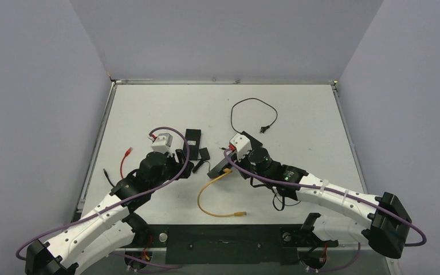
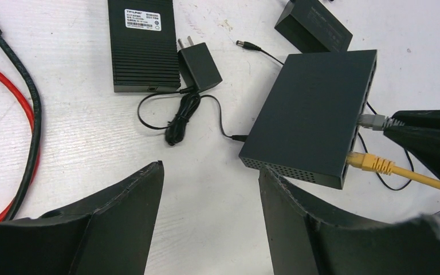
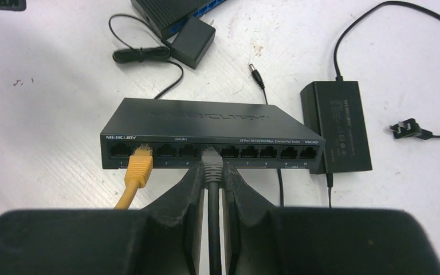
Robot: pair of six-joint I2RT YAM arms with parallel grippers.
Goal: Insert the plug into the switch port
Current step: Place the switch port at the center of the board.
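Overhead view, wrist close-ups — sharing switch [image 3: 212, 117]

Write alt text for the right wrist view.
The right claw pinches a grey plug at a middle port of the black switch. A yellow plug sits in another port; a power brick lies beside it.

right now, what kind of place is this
Probably a robot lab test cell: a white table boxed in by bare grey walls, with a network switch and a yellow cable held up over it.
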